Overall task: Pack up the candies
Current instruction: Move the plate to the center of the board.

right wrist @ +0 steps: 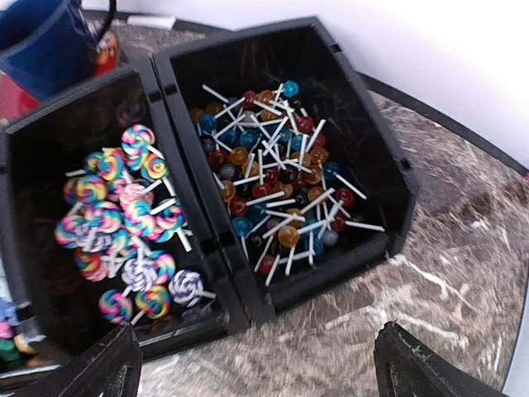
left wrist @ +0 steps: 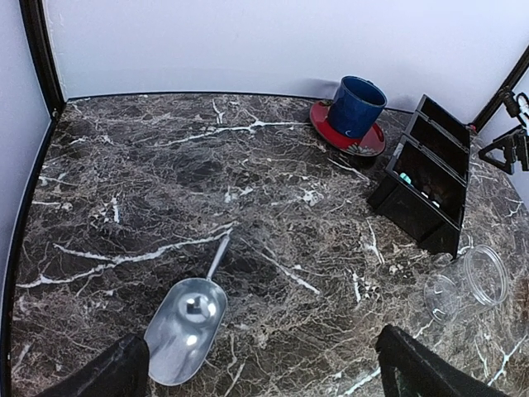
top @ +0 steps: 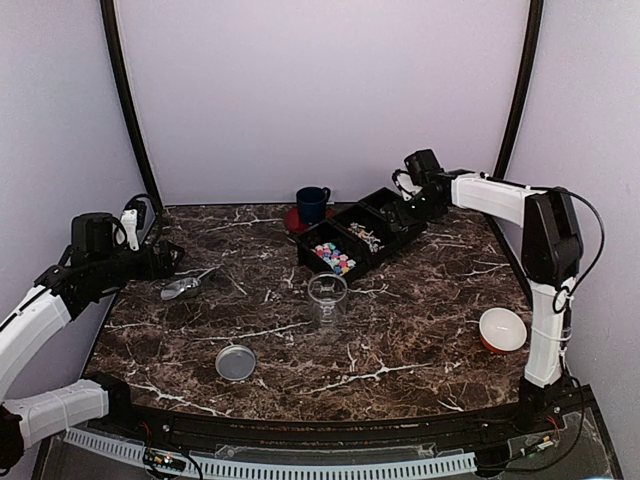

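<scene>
Top external view shows you the candies [top: 335,257] in the nearest black bin [top: 308,256], just behind the clear jar [top: 327,297]. Your left gripper [left wrist: 260,379] and right gripper [right wrist: 258,372] both have their jaws wide, holding nothing.

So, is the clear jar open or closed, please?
Open: the jar stands with a bare mouth, and the metal lid lies apart on the table.

On my overhead feed, a dark blue ceramic mug [left wrist: 357,106] stands upright on a round red saucer [left wrist: 326,122] at the far edge of the dark, white-veined marble table [top: 400,330]. A round white bowl with an orange outer wall [top: 502,329] sits well apart, near the right front.
</scene>
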